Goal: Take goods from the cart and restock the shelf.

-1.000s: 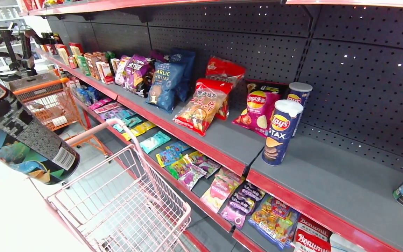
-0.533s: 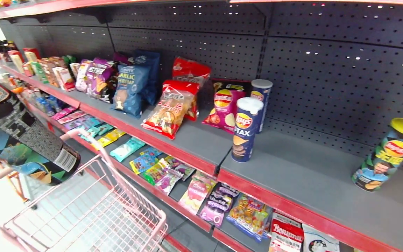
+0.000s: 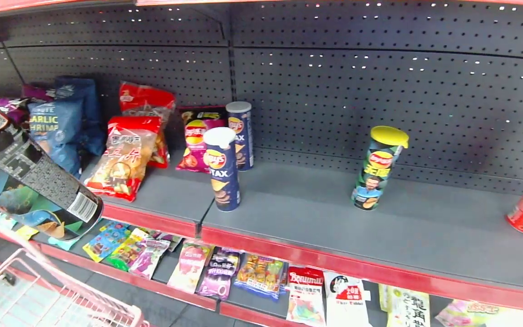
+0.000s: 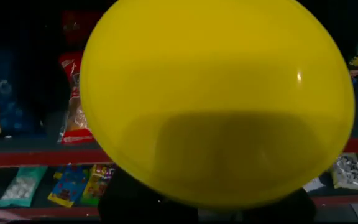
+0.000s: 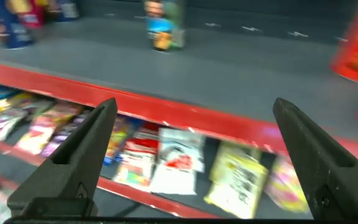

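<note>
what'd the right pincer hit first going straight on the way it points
Most likely the shelf's red front edge, which sits straight ahead of the open right pincer; depth is unclear, so it might clear it.

A dark chip canister [image 3: 39,190] with a yellow lid [image 4: 216,99] hangs tilted at the left above the pink wire cart [image 3: 75,297], barcoded base lowest. On the grey, red-edged shelf [image 3: 316,222] a matching canister [image 3: 377,170] stands upright, well apart from two blue canisters [image 3: 223,170].
</note>
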Robot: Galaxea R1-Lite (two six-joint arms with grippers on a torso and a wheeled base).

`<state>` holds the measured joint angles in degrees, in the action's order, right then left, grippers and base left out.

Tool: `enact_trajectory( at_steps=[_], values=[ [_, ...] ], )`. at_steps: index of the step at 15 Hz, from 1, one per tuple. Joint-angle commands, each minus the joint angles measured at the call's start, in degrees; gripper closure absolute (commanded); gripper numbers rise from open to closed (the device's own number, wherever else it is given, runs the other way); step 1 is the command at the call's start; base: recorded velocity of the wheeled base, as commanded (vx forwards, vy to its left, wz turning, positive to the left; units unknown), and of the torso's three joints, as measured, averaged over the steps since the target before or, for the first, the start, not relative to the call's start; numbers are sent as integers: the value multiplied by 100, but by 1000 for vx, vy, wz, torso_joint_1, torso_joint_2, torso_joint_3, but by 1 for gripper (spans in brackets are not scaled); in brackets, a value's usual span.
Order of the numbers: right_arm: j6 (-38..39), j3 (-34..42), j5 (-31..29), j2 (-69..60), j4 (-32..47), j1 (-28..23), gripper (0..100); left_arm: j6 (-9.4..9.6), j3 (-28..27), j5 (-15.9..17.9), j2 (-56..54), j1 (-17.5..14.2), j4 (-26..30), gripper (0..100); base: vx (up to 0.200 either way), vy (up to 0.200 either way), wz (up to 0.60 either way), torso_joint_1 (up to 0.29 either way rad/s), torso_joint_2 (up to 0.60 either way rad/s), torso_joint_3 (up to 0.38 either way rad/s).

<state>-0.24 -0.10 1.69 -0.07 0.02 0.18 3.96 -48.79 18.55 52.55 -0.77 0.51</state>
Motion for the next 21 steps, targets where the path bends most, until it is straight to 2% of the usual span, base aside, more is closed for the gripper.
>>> enact_trajectory(
  at_steps=[1, 4, 7, 11, 14, 16, 18, 20, 21],
  values=[
    [-2, 1, 6, 7, -2, 8, 0, -1, 1, -1, -35, -2, 2, 100, 0, 0, -600, -2, 2, 7],
    [-2, 1, 6, 7, 6, -1, 0, -1, 10, 43, -175, 6, 169, 100, 0, 0, -600, 4, 2, 1],
    [-11, 1, 6, 7, 6, -1, 0, -1, 1, 228, -439, 24, 836, 100, 0, 0, 0, 0, 0, 0],
    [-20, 1, -2, 7, 6, -1, 0, 8, 18, 526, -606, 42, 1461, 100, 0, 0, 0, 0, 0, 0],
    [-55, 1, 6, 297, 6, 122, 0, 8, 89, 641, -667, 279, 1944, 100, 0, 0, 0, 0, 0, 0],
    [-64, -8, 6, 359, 6, 149, 0, 8, 273, 641, -553, 428, 1891, 100, 0, 0, 0, 0, 0, 0],
    [42, -808, 252, 1159, -29, 298, 0, 8, 440, 641, -413, 455, 1777, 100, 0, 0, 0, 0, 0, 0],
    [1105, -3497, 305, 3848, 50, 377, 0, -1, 502, 658, -254, 587, 1715, 100, 0, 0, 0, 0, 0, 0],
    [824, -3444, 288, 4244, 94, 377, 0, -1, 493, 799, -193, 613, 1707, 100, 0, 0, 0, 0, 0, 0]
  ],
)
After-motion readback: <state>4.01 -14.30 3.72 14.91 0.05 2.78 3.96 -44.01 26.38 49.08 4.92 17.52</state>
